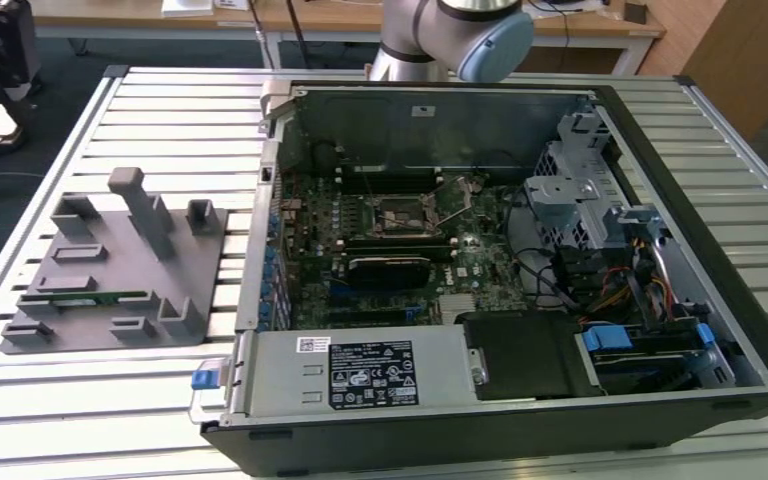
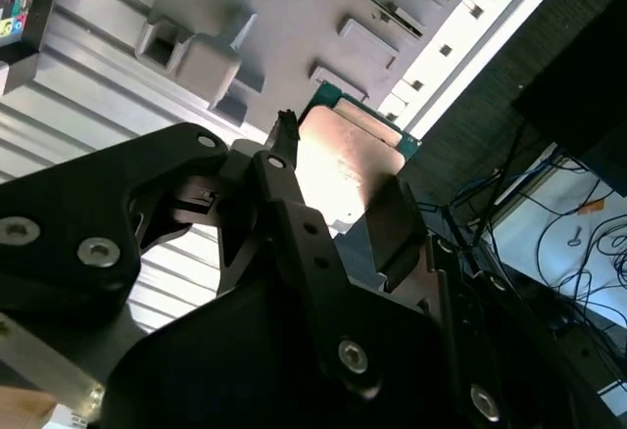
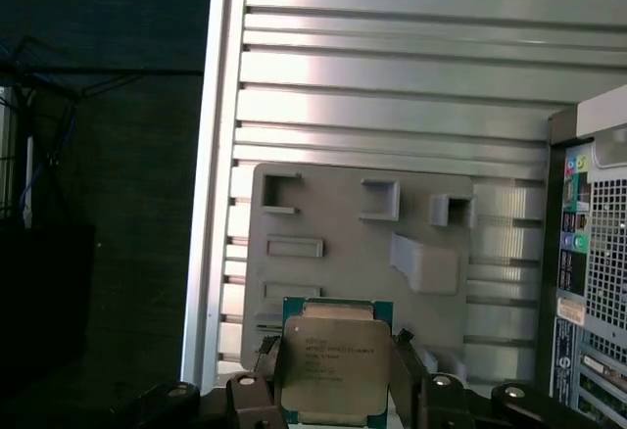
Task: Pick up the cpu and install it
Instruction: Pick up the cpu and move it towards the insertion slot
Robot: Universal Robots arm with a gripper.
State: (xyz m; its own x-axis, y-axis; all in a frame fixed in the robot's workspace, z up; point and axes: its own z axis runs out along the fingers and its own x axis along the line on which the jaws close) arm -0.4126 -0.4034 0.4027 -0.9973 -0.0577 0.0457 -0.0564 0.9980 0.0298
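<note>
I see the tool [image 3: 336,382] clamped on the flat, square cpu [image 3: 333,362], its metal top shiny, above the ribbed table [image 3: 392,57].

The exterior view looks steeply down from high on the worktop [image 1: 157,90], taking in the whole case [image 1: 718,200] and, on the exterior view's left, the fixture [image 1: 184,270]. Both wrist views look from very near past the claw [image 3: 338,382]. All three views share the fixture.
</note>
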